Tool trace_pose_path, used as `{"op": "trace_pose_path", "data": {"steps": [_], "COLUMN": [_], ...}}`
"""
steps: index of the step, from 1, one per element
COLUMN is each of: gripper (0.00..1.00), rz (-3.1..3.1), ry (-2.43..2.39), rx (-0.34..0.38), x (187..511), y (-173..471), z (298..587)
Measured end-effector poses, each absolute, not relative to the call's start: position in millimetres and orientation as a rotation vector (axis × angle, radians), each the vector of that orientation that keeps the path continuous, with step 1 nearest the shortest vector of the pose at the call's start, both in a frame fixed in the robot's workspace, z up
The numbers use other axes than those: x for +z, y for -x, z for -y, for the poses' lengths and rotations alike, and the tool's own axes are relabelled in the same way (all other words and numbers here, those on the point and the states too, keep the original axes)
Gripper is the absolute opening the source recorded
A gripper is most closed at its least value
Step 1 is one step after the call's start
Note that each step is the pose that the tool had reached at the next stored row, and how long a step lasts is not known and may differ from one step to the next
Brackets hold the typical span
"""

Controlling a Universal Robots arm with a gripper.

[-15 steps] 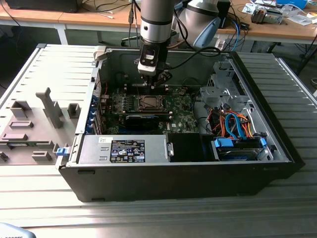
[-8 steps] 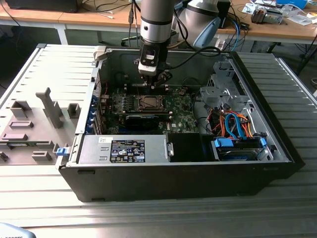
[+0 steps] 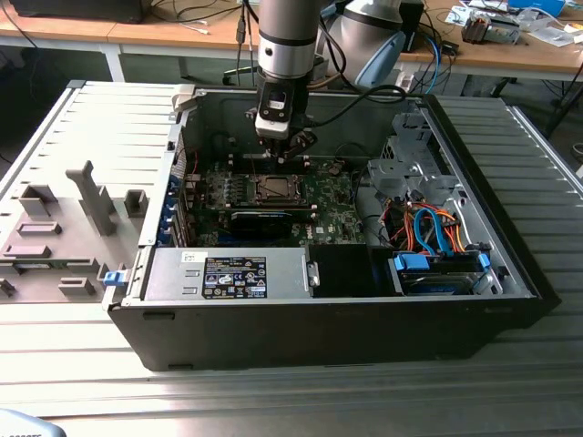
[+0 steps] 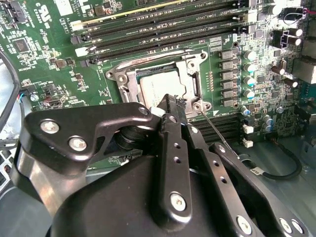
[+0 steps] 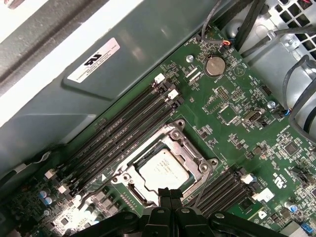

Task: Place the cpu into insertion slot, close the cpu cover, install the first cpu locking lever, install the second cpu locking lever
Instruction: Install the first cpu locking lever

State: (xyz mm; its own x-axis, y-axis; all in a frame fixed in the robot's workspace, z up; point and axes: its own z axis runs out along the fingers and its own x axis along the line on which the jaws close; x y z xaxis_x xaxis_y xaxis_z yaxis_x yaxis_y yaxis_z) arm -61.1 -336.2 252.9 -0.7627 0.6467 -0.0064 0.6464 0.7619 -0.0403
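Note:
The cpu (image 5: 163,168) (image 4: 157,86) lies flat in the insertion slot (image 3: 271,189), its silvery top showing through the window of the cpu cover (image 5: 191,150) (image 4: 190,74), which lies down over it. My gripper (image 3: 278,144) hangs just above the socket's edge. In both wrist views its black fingertips (image 5: 170,193) (image 4: 170,101) are pressed together with nothing between them, right beside the cover's corner. A thin metal locking lever (image 4: 217,131) slants up from that corner past the fingers.
The socket sits on a green motherboard inside an open computer case (image 3: 510,264). Long memory slots (image 5: 123,133) flank it, a black graphics card (image 3: 260,220) lies in front, a power supply (image 3: 228,273) nearer still. Cabled drive bays (image 3: 428,228) stand on the exterior view's right.

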Motion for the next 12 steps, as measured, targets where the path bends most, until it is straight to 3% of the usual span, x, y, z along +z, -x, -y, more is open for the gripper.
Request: {"op": "trace_pose_path", "data": {"steps": [12], "gripper": [0.11], "rz": [2.953], "ry": [1.047], "rx": [0.063], "x": [252.9], "y": [61.1], "z": [336.1]}}
